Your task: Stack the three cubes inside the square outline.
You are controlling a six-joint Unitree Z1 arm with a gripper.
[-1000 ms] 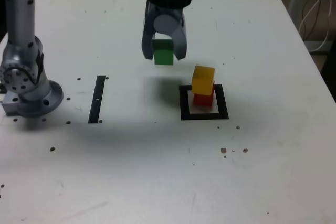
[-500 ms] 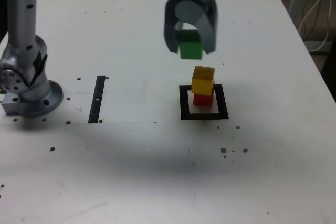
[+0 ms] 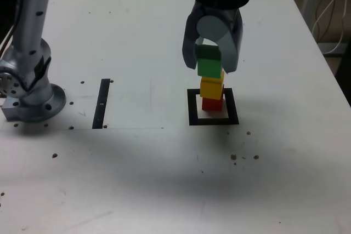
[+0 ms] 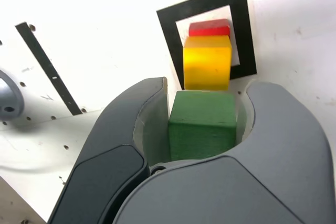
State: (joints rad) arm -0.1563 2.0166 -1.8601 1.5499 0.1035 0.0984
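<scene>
Table [image 3: 164, 179]: white top with small dark specks, filling the exterior view.
Arm base [image 3: 30, 89]: grey metal, standing at the exterior view's left edge, well apart from the cubes.
Claw [image 3: 211, 64]: grey, hanging over the tape square on the exterior view's right half; its two fingers [image 4: 131, 145] press the sides of the green cube, so it is closed on that cube.
Black strip [image 3: 101, 103]: straight tape line running near to far, between the arm base and the tape square.
Square outline [image 3: 192, 108]: black tape frame with a white middle, right of the strip in the exterior view.
Green cube [image 3: 209, 63]: held between the fingers, directly above the yellow cube; whether the two touch cannot be told.
Yellow cube [image 3: 211, 87]: sits on the red cube, inside the frame.
Red cube [image 3: 212, 103]: lowest of the three, on the white middle of the frame.
</scene>
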